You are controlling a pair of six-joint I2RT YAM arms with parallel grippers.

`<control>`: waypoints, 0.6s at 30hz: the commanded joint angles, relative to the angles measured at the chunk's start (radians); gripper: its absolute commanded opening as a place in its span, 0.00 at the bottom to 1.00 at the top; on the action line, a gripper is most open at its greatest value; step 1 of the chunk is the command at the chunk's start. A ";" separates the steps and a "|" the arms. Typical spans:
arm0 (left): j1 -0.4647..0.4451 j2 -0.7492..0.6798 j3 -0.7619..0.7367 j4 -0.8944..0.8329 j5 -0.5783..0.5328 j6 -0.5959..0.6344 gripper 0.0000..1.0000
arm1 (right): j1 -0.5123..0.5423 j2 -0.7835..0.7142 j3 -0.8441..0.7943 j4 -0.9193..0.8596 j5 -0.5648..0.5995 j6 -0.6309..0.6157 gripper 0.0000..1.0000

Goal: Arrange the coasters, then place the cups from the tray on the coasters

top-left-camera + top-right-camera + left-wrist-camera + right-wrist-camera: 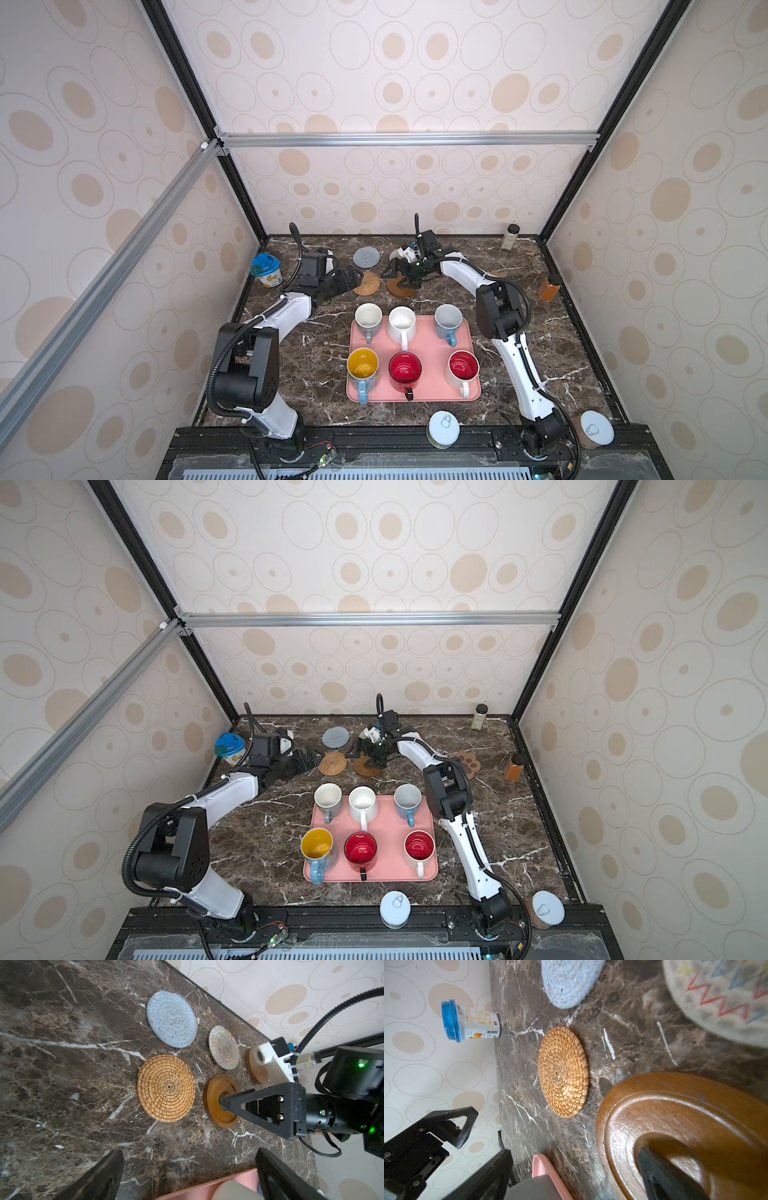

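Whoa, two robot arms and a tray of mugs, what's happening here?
The robot is arranging coasters at the back of the table. The right claw stands open over a brown wooden coaster, one tip down at its middle. The left claw is open and empty beside the rattan coaster. A blue knit coaster, a cream woven one and a second wooden disc lie nearby. All six mugs sit on the pink tray, none on a coaster yet.

6 cups (402,324) on tray (434,358); coasters (367,284) behind tray; tub (267,270) far L.
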 commanded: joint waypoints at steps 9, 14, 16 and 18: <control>0.010 -0.040 -0.009 0.002 -0.001 -0.004 1.00 | 0.023 0.044 -0.064 -0.157 0.076 -0.023 0.99; 0.010 -0.041 -0.014 0.003 -0.003 -0.008 1.00 | 0.016 0.009 -0.084 -0.215 0.147 -0.073 0.99; 0.010 -0.041 -0.014 0.005 -0.003 -0.010 1.00 | 0.010 -0.002 -0.094 -0.226 0.171 -0.079 0.99; 0.010 -0.041 -0.014 0.007 -0.001 -0.012 1.00 | 0.002 -0.012 -0.103 -0.227 0.181 -0.080 0.99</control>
